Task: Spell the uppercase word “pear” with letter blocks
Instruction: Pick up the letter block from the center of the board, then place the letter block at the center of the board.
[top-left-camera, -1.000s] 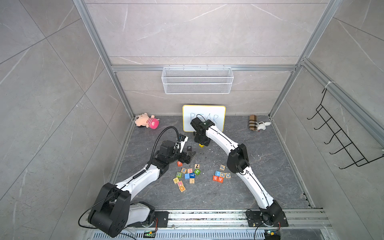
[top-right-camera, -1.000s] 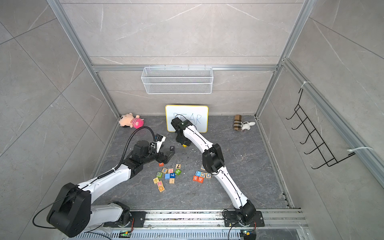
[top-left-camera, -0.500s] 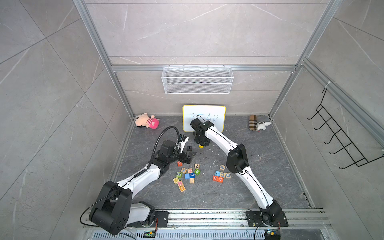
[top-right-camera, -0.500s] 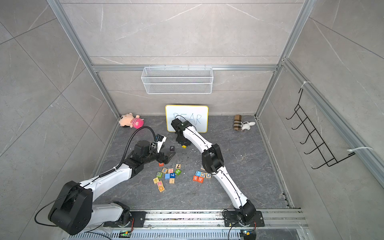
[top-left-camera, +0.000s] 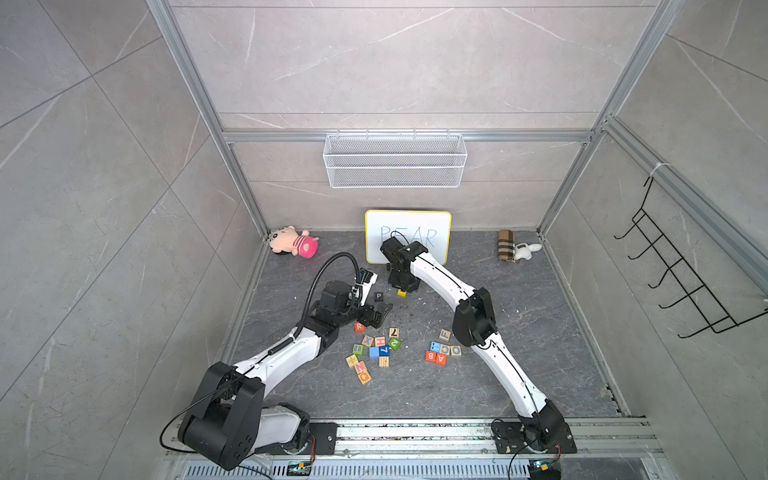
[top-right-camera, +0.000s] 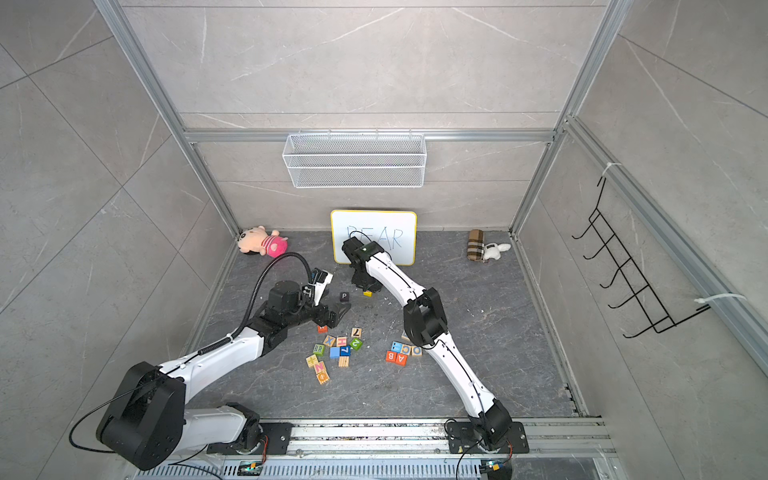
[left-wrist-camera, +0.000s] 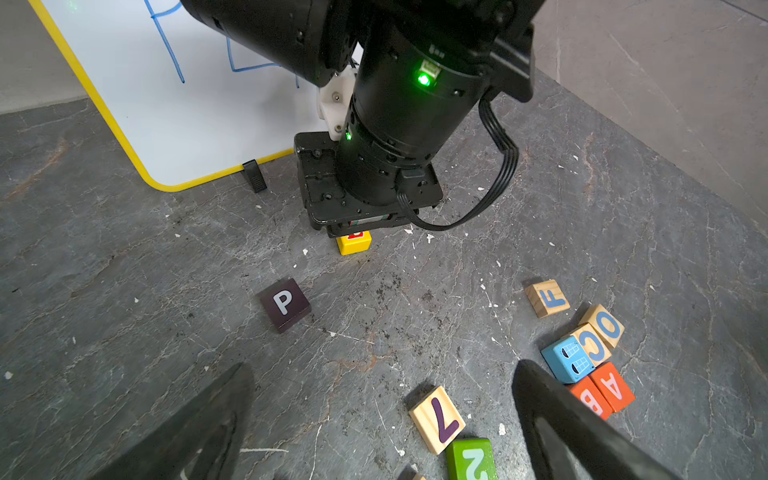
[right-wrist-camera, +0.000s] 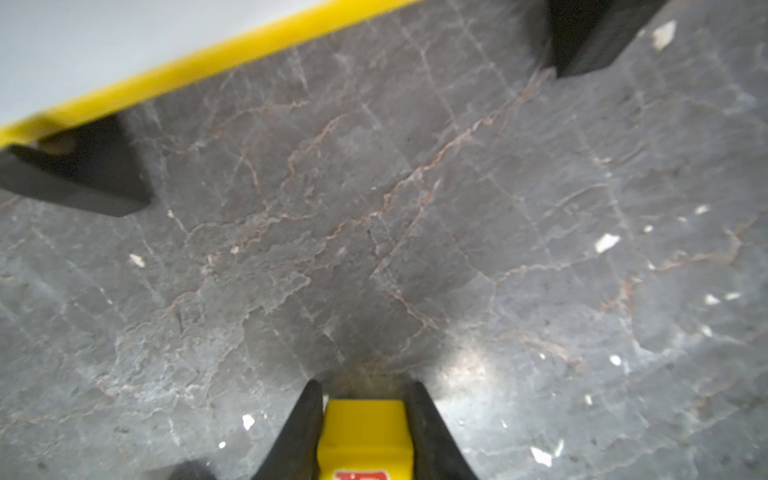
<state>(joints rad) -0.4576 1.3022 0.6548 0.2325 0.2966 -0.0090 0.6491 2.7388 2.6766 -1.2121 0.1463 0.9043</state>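
The dark grey stone bench (top-left-camera: 519, 332) in front of me is carrying a white board (top-left-camera: 432, 224) standing at its back edge. A pink plush toy (top-left-camera: 294, 242) is lying in my far left corner and a plaid roll (top-left-camera: 506, 245) toward the far right. A black P block (top-left-camera: 378, 296) is lying flat near the middle, with a yellow block (top-left-camera: 401, 292) near it on my right. Nearer me, the R block (top-left-camera: 359, 327) is sitting at the edge of a loose cluster of blocks (top-left-camera: 380, 351). Further right, the A block (top-left-camera: 441, 359) is touching a B block (top-left-camera: 430, 356).

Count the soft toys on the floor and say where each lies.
2. A pink plush lies by the back left corner; a white-and-plaid plush lies by the back right corner. None looks hidden.
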